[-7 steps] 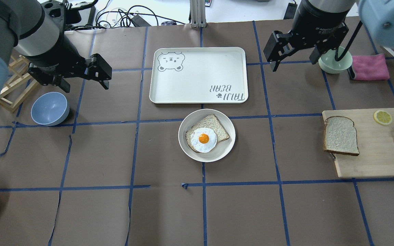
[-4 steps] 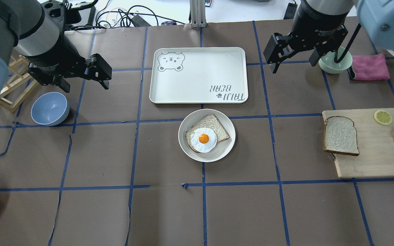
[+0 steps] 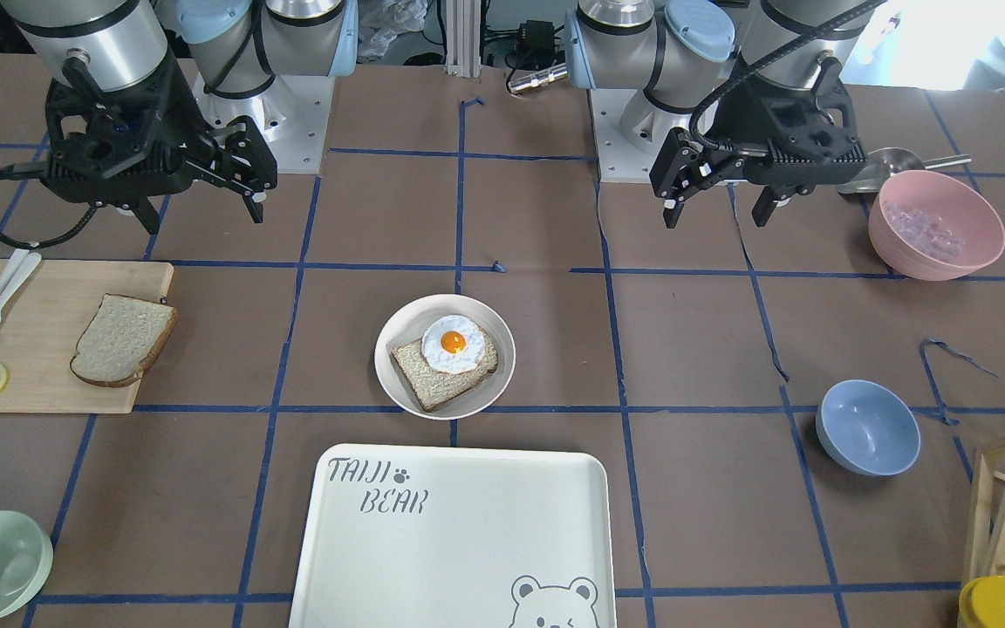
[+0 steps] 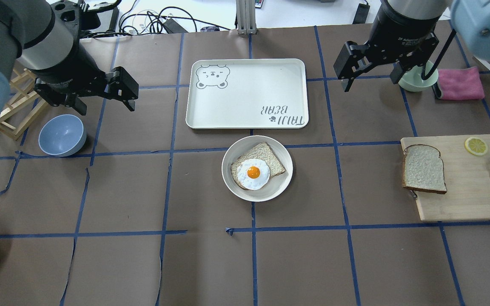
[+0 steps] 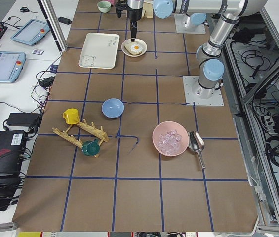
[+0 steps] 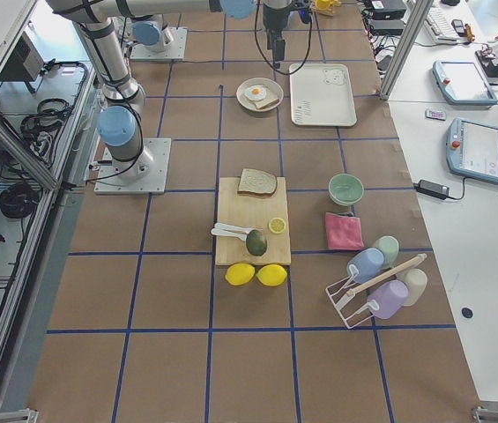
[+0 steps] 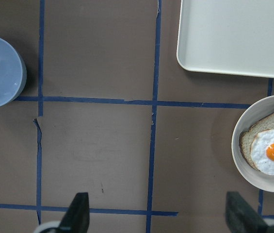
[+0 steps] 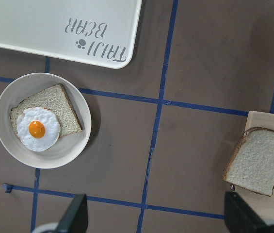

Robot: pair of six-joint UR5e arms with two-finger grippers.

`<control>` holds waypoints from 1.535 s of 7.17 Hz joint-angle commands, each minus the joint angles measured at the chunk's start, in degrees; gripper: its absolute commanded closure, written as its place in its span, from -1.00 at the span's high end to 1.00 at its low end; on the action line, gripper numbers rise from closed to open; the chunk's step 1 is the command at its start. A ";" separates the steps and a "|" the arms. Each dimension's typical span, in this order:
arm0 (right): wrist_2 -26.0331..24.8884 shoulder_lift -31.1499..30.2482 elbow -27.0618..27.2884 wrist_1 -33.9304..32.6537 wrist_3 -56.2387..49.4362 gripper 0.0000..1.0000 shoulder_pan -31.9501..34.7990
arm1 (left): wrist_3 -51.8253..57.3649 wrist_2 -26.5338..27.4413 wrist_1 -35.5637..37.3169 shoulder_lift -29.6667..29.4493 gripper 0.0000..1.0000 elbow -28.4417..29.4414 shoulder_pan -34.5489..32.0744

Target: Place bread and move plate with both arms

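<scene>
The bread (image 4: 424, 168) lies flat on the left end of a wooden cutting board at the table's right; it also shows in the front view (image 3: 123, 338) and the right wrist view (image 8: 257, 160). The plate (image 4: 285, 182) stands mid-table and holds a squarer slice with a fried egg (image 4: 253, 173); it also shows in the front view (image 3: 389, 384), left wrist view (image 7: 253, 179) and right wrist view (image 8: 69, 150). My left gripper (image 4: 105, 106) hangs open and empty above the table, left of the tray. My right gripper (image 4: 371, 83) hangs open and empty, right of the tray, well behind the bread.
The white TAIJI BEAR tray (image 4: 247, 93) lies just behind the plate. The cutting board (image 4: 466, 199) also carries a lemon slice (image 4: 476, 145), white cutlery and an avocado. A green bowl (image 4: 415, 80), pink cloth (image 4: 460, 83), blue bowl (image 4: 62, 135) and wooden rack (image 4: 15, 106) stand around.
My right gripper has shifted a little to the right in the overhead view, still open. The left arm, bread and plate have not moved.
</scene>
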 commanded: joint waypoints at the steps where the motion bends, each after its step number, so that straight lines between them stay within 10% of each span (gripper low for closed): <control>1: 0.03 0.00 0.19 -0.11 0.01 1.00 -0.06 | 0.00 0.00 0.00 0.00 1.00 0.00 0.00; 8: -0.06 0.52 1.94 -0.46 -0.43 1.00 -0.50 | 0.00 0.00 -0.09 0.00 1.00 0.00 0.00; 11: -12.07 4.39 15.87 -13.05 1.67 1.00 -3.39 | 0.00 0.09 0.00 0.00 1.00 0.00 0.00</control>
